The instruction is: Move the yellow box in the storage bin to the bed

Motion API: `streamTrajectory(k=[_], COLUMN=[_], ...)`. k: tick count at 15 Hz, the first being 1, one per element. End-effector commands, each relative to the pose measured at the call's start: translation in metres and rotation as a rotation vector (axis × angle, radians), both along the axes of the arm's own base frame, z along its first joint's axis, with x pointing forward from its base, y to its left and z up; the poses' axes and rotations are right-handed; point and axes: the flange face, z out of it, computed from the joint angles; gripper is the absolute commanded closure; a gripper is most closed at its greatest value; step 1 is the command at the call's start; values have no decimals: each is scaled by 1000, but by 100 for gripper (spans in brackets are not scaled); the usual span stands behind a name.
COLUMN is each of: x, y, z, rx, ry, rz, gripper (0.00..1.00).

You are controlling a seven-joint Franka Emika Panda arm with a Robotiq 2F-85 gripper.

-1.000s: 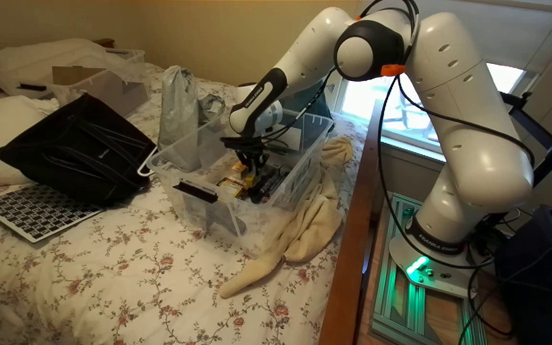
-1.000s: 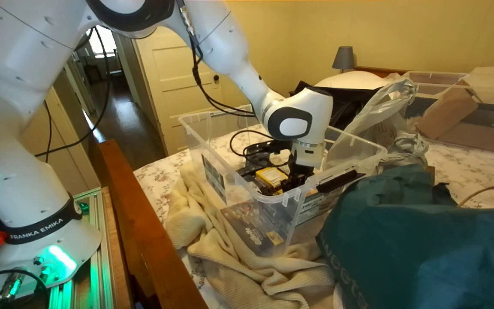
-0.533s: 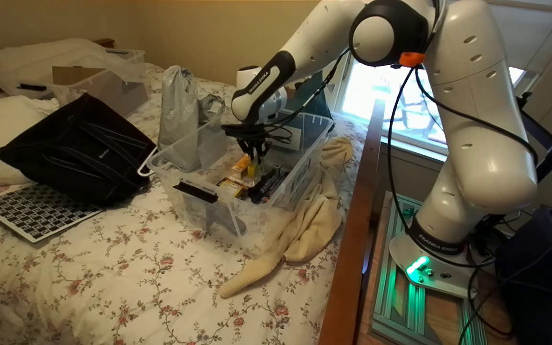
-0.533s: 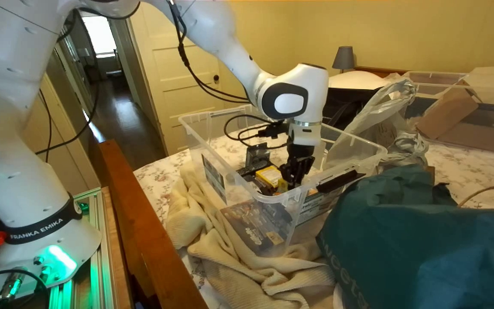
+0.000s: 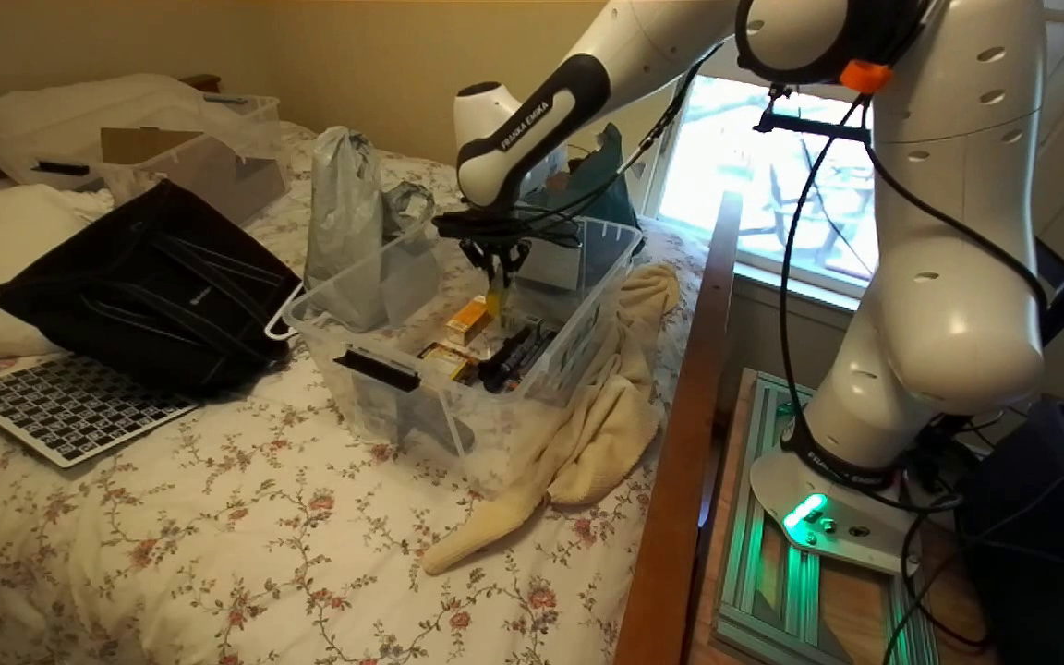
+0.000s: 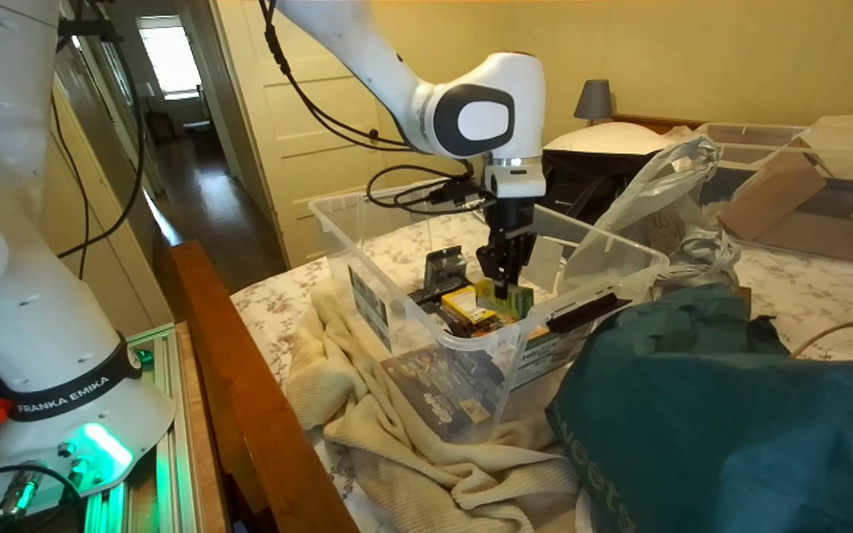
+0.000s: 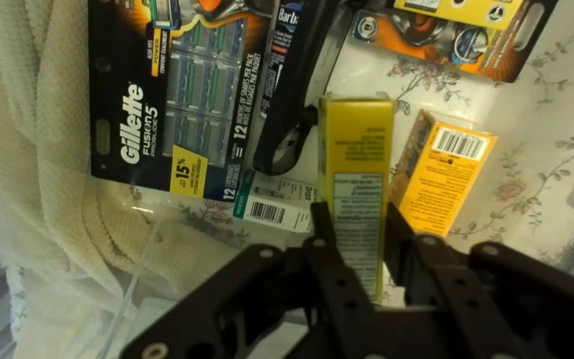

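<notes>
My gripper (image 7: 356, 219) is shut on the yellow box (image 7: 359, 144), with one finger on each side of it in the wrist view. In both exterior views the gripper (image 5: 497, 277) (image 6: 502, 277) points down into the clear storage bin (image 5: 361, 411) (image 6: 375, 311). The yellow box (image 6: 468, 305) is raised a little above the other items, below the bin's rim. Part of it is hidden by the fingers. The bed (image 5: 283, 536) with its flowered cover lies around and under the bin.
The bin holds an orange box (image 7: 439, 184), a Gillette pack (image 7: 132, 124), a white-green box (image 7: 274, 204) and black items. Beside it stand a grey plastic bag (image 5: 344, 231), a black bag (image 5: 172, 286), a teal bag (image 6: 730, 422), a beige blanket (image 6: 426, 459) and a wooden bed rail (image 5: 680, 480).
My gripper has risen from among the bin's contents, lifting the yellow box with it. The orange box and other items beneath now show more. The arm has drawn up.
</notes>
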Motion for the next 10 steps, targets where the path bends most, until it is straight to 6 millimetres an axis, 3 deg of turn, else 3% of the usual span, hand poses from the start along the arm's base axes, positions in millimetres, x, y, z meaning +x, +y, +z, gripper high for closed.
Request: streamTrajectory(k=[1, 10], x=[-14, 0], y=[12, 23], z=[34, 98], rx=[-78, -275], ry=[-21, -168], rz=[29, 172], gripper=[93, 93])
